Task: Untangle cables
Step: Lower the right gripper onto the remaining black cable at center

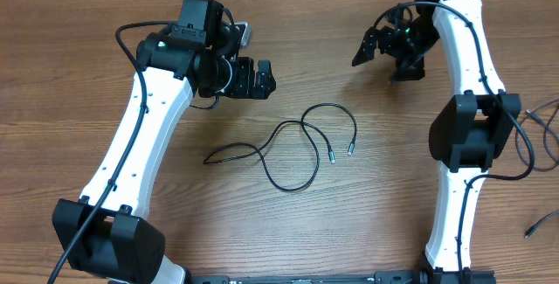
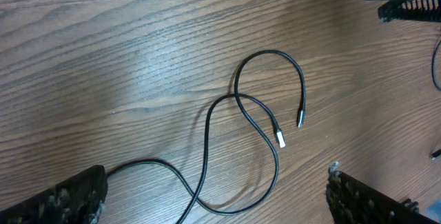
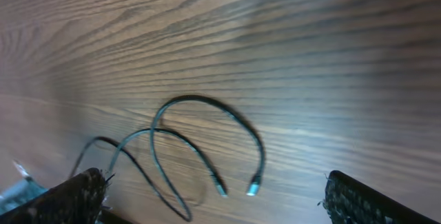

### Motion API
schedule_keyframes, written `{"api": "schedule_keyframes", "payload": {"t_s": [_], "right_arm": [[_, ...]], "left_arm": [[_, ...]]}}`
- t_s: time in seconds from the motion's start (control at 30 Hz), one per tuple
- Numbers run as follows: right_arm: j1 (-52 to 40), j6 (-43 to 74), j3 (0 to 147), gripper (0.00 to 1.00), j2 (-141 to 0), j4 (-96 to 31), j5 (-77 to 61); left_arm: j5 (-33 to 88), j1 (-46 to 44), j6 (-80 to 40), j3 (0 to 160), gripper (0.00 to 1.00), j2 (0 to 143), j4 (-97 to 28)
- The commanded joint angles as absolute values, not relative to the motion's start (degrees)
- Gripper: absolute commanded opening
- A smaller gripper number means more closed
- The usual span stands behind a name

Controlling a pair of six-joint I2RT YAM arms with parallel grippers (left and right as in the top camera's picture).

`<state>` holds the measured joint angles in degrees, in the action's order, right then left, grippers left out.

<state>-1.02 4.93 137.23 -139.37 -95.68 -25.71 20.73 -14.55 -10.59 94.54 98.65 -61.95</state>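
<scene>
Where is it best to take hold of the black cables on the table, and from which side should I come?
I would grip the cables just behind the plug end of the arched loop, coming straight down from above with the open right hand. That end lies flat, free of the crossing, and nearest that hand.

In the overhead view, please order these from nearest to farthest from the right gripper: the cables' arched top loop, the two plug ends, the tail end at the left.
1. Arched top loop, centre, below the right gripper.
2. Two plug ends, lower; too close together to rank apart.
3. Tail end, far left, near the left arm.
</scene>
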Motion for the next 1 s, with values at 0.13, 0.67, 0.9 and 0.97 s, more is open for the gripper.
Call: {"api": "schedule_keyframes", "payload": {"t_s": [0.13,0.67,0.9,0.97], "right_arm": [[-4.29,17.91,137.25,1.00,-139.31,-95.39,-27.70],[-13.50,31.99,137.19,1.00,-139.37,-93.65,-16.88],[-16.82,36.62,137.19,1.00,-139.39,-93.32,-16.25],[-17.41,37.54,137.19,1.00,-139.39,-93.38,-16.08]], "left_arm": [[20.34,-14.70,-10.33,95.35,1.00,99.22,-61.89],[20.34,-14.70,-10.31,95.35,1.00,99.24,-61.89],[20.34,-14.70,-10.33,95.35,1.00,99.24,-61.89],[20.34,-14.70,-10.33,95.35,1.00,99.22,-61.89]]}}
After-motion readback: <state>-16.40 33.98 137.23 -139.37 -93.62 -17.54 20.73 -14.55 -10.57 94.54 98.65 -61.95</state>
